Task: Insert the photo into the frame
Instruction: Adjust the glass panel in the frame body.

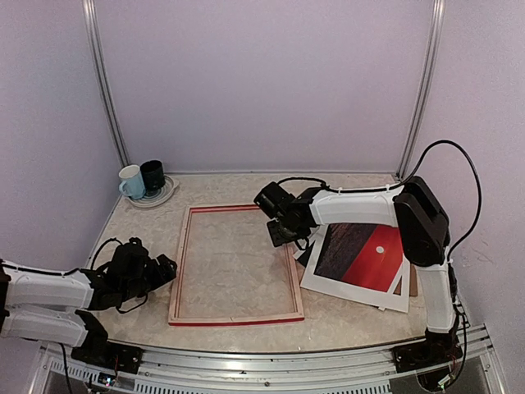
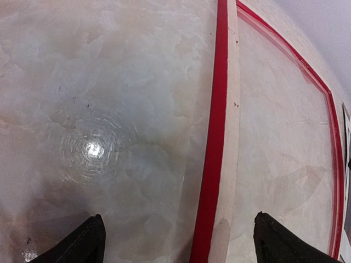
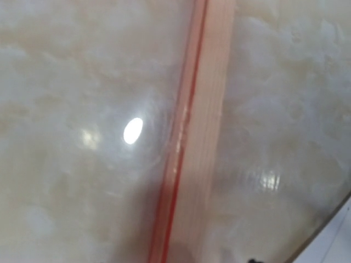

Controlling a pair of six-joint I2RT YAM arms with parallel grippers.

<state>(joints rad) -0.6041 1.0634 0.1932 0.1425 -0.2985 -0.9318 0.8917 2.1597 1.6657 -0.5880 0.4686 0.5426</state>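
Two black-and-white robot arms are bolted at the near edge of the pale marble-look worktop (image 1: pixel 344 320). The left gripper (image 2: pixel 179 236) hangs low over the near-left area with its black fingertips (image 2: pixel 90 241) spread wide, one either side of the frame's left rail and not touching it. The frame is a big thin rectangular wooden picture frame (image 1: pixel 235 318) with a red face and pale wood edges. It lies flat in the middle of the worktop, bare top showing through it.

The right arm reaches in from the near-right corner, and the right gripper (image 1: pixel 277 231) is down at the frame's right rail, toward the far end. Its jaws are partly apart; its wrist view is just a blurry close-up of the rail.

The photo, a large rectangular print (image 1: pixel 365 254) of a red sunset with a small white sun and a white margin, lies face up just right of the frame, outside it. A sliver of brown board (image 1: pixel 413 283) pokes out at its right side. In the far-left corner, a pale mug (image 1: pixel 131 182) and a black mug (image 1: pixel 152 176) sit on a small plate (image 1: pixel 166 194).
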